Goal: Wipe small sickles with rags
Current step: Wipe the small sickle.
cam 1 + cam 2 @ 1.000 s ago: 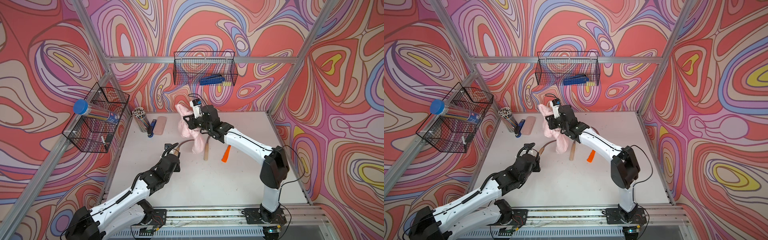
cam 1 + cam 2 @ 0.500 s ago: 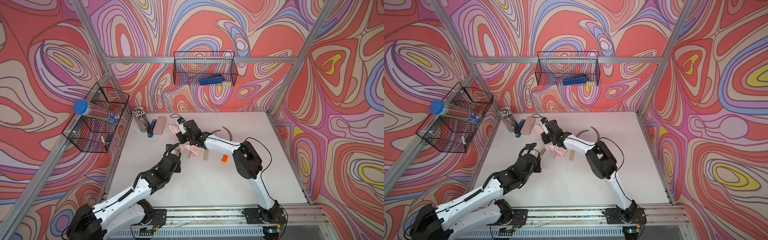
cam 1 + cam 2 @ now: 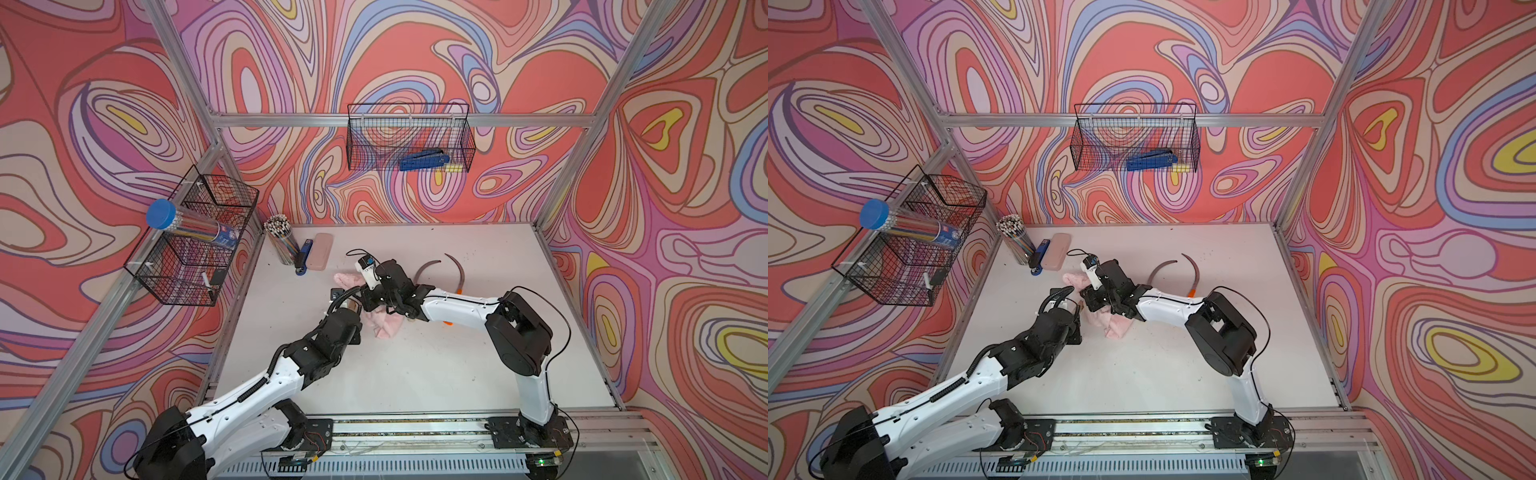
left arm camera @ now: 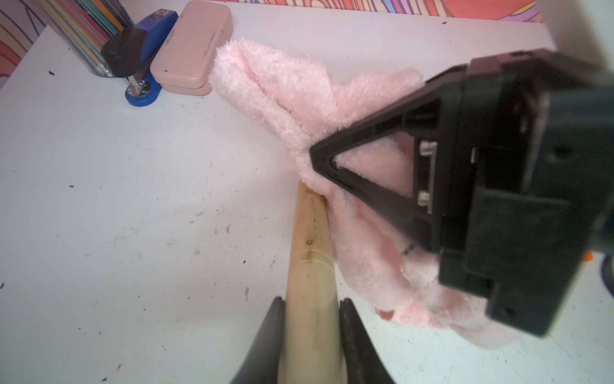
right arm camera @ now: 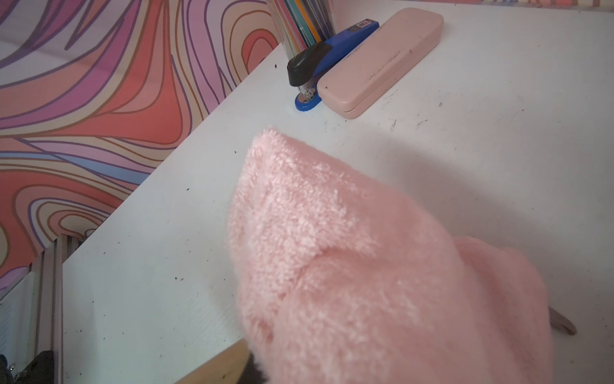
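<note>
Left wrist view: left tool [image 4: 312, 311] clamps a pale sickle handle [image 4: 310, 239] steady so right tool [image 4: 319, 159], pinching the pink rag [image 4: 282, 99], can wipe.

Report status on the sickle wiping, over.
Left hand shut on wooden sickle handle. Right hand shut on pink rag, covering handle's far end. Stapler, pink case close beyond rag.

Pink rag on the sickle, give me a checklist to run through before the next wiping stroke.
1. Left gripper clamped on the wooden handle: ok.
2. Right gripper shut on the rag: ok.
3. Rag covering the blade: cannot tell, blade hidden beneath it.
4. Two other sickles lying apart from the rag: ok.
5. Pink case and stapler clear of the rag's far end: ok.
</note>
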`<act>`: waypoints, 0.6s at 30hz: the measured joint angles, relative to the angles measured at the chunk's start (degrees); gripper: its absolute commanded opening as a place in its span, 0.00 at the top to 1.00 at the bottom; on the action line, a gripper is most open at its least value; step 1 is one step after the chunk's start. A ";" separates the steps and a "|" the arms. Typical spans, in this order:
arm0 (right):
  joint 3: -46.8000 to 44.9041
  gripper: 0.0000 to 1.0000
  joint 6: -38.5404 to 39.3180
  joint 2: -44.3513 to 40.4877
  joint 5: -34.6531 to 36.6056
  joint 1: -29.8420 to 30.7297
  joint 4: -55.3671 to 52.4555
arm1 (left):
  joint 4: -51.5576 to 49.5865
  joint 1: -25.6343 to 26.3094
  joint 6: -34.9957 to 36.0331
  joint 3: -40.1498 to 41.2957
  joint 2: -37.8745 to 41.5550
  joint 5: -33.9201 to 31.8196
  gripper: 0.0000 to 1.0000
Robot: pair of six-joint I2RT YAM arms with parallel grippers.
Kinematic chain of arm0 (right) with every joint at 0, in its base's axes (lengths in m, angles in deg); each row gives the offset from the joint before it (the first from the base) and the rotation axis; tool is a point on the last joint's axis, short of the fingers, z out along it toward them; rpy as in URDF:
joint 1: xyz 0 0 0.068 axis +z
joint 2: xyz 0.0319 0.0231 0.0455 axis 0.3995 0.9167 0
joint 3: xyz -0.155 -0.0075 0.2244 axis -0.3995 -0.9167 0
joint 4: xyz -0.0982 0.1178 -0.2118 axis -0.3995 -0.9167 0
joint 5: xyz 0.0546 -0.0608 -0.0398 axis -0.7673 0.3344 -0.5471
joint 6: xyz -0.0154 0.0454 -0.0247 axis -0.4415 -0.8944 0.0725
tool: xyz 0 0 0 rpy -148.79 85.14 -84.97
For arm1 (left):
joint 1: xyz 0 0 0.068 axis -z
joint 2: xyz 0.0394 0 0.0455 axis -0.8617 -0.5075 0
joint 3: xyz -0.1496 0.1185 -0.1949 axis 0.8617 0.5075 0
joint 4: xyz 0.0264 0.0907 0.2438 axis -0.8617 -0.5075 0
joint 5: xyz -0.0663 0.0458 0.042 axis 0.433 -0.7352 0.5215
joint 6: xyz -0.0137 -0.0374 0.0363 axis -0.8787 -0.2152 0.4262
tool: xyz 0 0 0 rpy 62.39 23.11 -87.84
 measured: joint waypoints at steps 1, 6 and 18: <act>0.28 1.00 -0.24 0.20 0.44 0.04 -0.42 | 0.00 0.00 -0.07 0.00 0.00 -0.04 1.00; 7.85 1.00 -0.87 6.54 3.65 -0.13 -3.15 | -0.04 -0.02 -0.15 0.00 0.44 -0.13 1.00; 20.68 1.00 -2.27 17.64 3.78 -6.23 -12.81 | -1.33 -0.04 -0.33 0.00 1.79 -0.15 1.00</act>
